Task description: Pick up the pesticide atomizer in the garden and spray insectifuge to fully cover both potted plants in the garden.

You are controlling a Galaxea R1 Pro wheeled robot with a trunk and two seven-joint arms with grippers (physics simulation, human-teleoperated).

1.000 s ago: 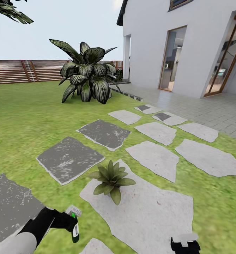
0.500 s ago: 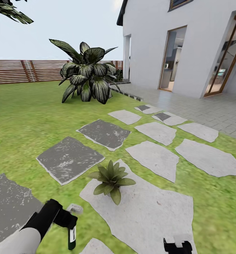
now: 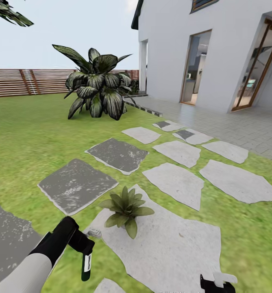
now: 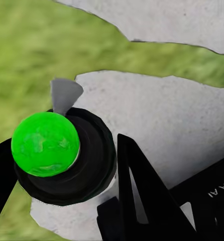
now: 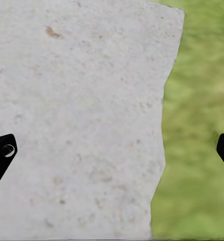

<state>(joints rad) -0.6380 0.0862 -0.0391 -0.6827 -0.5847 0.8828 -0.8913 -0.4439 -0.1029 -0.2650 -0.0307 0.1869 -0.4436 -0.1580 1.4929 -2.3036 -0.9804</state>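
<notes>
- Nearest to me, my left gripper (image 3: 83,247) is clenched on the pesticide atomizer (image 3: 86,265), a slim dark green bottle with a white label band, hanging low over the grass at the edge of a pale stepping stone (image 3: 168,248).
- In the left wrist view I look down on the atomizer's (image 4: 62,153) round black top with a bright green cap, a black finger (image 4: 142,196) pressed beside it.
- I judge I am holding it low and near so the spray can reach the plant just ahead.
- Mirrored white letters show on the gripper body; I cannot read a word. The bottle's label is too small to read.
- My right gripper (image 3: 217,283) sits at the lower edge, over the same stone; its finger tips (image 5: 2,153) stand wide apart, holding nothing.
- Just beyond the atomizer, one potted plant (image 3: 125,208), a low green rosette, sits on the stone's far end.
- Further off lie grey stepping stones, a big dark bush (image 3: 96,87), a brown slatted fence (image 3: 26,81) and a white house (image 3: 209,53).
</notes>
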